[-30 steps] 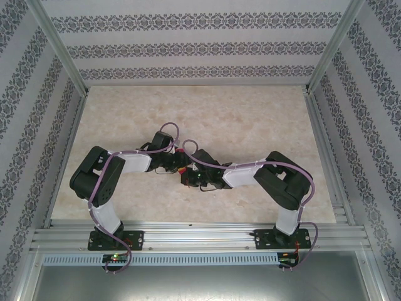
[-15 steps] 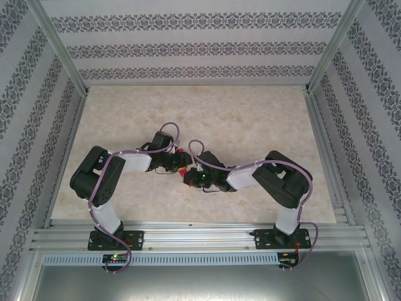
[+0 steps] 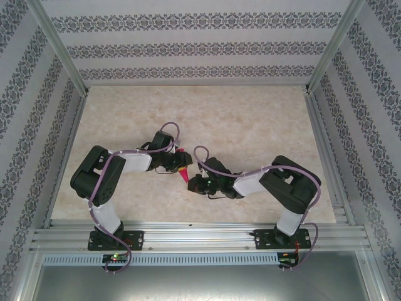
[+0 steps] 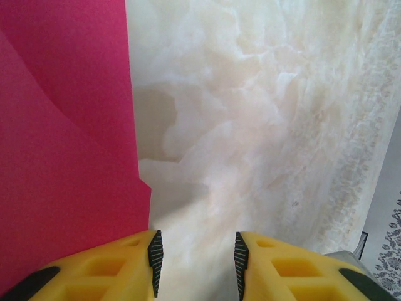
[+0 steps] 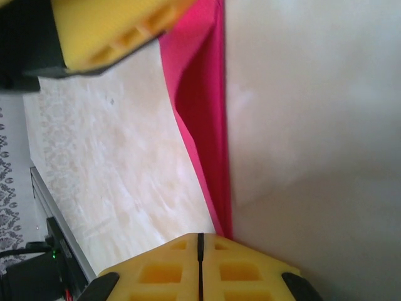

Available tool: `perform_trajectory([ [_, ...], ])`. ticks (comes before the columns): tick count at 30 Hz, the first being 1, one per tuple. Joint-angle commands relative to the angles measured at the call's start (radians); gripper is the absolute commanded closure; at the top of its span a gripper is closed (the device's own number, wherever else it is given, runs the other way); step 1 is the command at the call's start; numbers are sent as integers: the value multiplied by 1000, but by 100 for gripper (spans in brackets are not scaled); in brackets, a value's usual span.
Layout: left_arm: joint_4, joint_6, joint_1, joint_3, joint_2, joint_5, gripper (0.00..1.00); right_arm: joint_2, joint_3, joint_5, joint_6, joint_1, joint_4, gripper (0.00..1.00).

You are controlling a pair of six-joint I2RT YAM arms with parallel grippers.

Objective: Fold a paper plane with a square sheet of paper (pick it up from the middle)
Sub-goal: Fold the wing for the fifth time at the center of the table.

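1. The beige marble-patterned desk [image 3: 250, 119] is bare across the upper half of the overhead view and out to both sides. Silver metal rails [image 3: 188, 233] close its lower edge, and patterned wallpaper panels [image 3: 188, 47] stand round the other three sides.
2. Both arms meet just below the middle of that view, so the free room is above them and to either side.
3. The magenta-pink folded paper sheet [image 3: 183, 172] sits between the two sets of jaws. From overhead it shows as a small wedge narrowing toward the lower right.
4. In the left wrist view the paper fills the left of the frame. It has a straight right-hand edge, a small step low down and a curved overlapping layer.
5. The left arm's jaws stand spread, with bare desk in the gap. The paper's edge runs down to the inner side of the left-hand yellow fingertip [image 4: 135, 266].
6. The right arm's jaws are pressed together. In the right wrist view the paper's narrow end meets their tip just right of the seam; I cannot tell whether it is pinched.
7. Compared with a second ago, the right arm has drawn back toward the lower right, uncovering the pink wedge that was mostly hidden. The left arm has hardly shifted.
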Motion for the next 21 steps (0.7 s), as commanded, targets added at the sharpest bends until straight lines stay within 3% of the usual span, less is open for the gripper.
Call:
perform_trajectory([
  [1, -76, 27, 7, -19, 54, -41, 60, -54, -7, -32, 11, -1, -93, 93],
  [6, -76, 30, 7, -18, 55, -33, 60, -63, 93, -22, 9, -17, -111, 93],
  [15, -72, 28, 7, -17, 55, -26, 60, 83, 227, 18, 51, -45, -104, 92],
  [21, -77, 27, 7, -14, 53, -24, 60, 132, 182, 46, 83, -53, -128, 92],
])
